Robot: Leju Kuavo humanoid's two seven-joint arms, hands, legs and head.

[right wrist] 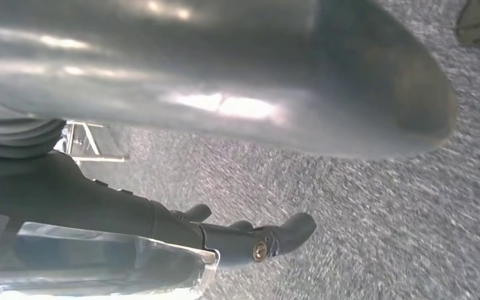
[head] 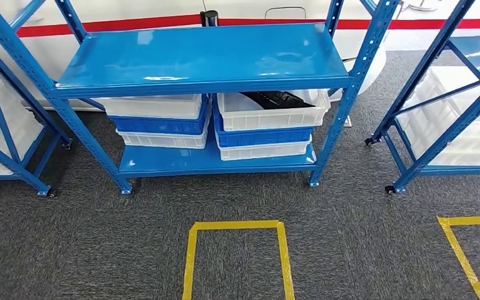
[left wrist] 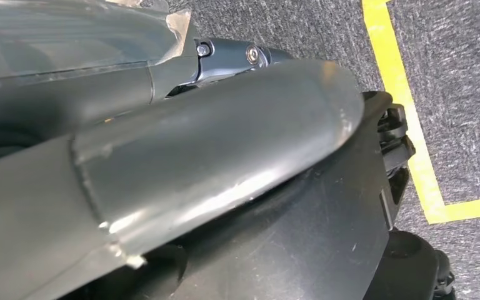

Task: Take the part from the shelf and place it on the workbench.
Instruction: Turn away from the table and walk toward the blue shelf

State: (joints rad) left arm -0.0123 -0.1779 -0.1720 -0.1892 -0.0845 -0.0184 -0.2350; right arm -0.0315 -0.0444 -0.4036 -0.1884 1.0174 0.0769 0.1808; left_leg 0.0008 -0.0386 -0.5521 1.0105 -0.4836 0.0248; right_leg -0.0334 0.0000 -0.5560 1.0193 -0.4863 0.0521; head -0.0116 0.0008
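Head cam: black part (head: 277, 99) in shelf's (head: 203, 53) bin (head: 269, 116).

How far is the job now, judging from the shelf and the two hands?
A dark part lies in the upper right white bin of the blue shelf. The right hand hangs over carpet and holds nothing; the left hand's state is unclear. This fits before a pickup or after an earlier delivery.
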